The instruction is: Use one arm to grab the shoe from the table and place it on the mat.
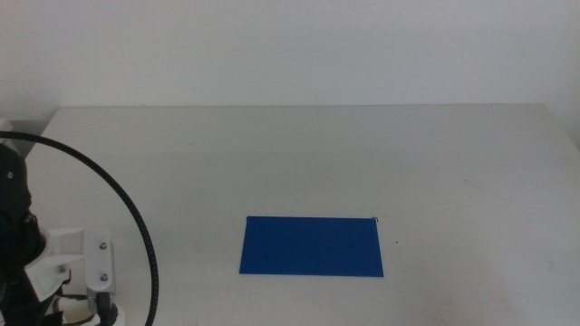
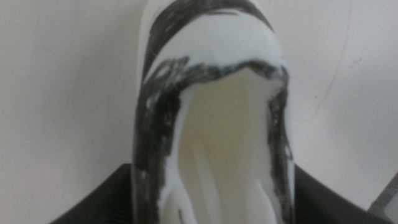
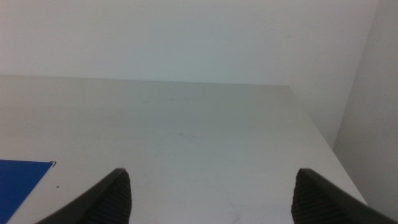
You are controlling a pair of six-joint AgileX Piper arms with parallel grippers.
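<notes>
No readable writing or brand shows anywhere. The left arm (image 1: 54, 263) sits at the near left corner of the off-white table (image 1: 317, 154), its black cable looping above it. Its wrist camera shows the left gripper (image 2: 211, 208) with jaws on either side of the white, black-marked shoe (image 2: 214, 93), filling the view; a firm grip cannot be confirmed. The blue mat (image 1: 312, 245) lies bare, well apart. The right gripper (image 3: 211, 193) hovers with jaws spread wide.

matte table (image 1: 317, 154), smooth (flat-finish) mat (image 1: 312, 245)

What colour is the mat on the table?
Deep blue, plain with no pattern. The mat shows best in the middle view.
</notes>
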